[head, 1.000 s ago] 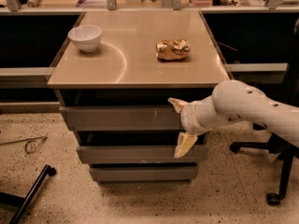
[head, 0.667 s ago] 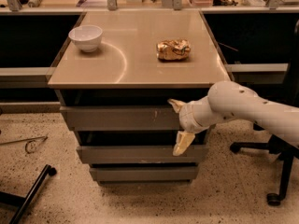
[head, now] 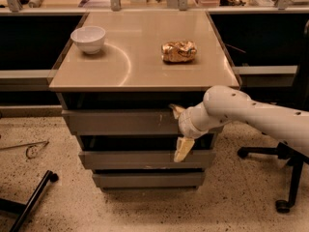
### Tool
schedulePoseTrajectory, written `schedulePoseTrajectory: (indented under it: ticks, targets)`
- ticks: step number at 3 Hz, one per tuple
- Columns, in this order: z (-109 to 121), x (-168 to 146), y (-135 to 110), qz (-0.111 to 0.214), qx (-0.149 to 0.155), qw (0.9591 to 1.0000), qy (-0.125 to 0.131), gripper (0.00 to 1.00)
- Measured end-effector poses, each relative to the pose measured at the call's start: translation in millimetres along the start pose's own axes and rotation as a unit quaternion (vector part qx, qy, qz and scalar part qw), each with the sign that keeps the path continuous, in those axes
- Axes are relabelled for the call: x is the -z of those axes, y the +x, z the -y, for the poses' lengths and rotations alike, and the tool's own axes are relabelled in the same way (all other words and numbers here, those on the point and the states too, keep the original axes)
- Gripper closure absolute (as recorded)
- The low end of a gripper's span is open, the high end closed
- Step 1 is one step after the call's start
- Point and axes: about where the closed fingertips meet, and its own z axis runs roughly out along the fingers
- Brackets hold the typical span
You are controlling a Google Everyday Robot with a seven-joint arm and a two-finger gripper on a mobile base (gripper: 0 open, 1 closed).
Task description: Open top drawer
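Your tool [head: 179, 129] is at the front of the one desk [head: 140, 71], right of centre. Its fingers are spread wide across the top drawer [head: 120, 122], which sits just under the desktop, uppermost of three grey drawer fronts [head: 130, 159]. On the desk sit one white bowl [head: 88, 38] and one crumpled gold packet [head: 179, 51].
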Motion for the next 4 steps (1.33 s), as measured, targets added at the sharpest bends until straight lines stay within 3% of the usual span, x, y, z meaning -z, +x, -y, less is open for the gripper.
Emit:
schedulePoseTrajectory:
  ticks: [2,4]
  targets:
    - [-10,2,-12,0.001,-0.011,0.9993,-0.037,0.0]
    - [-21,8,-15,0.006,-0.022,0.9986,-0.048,0.0]
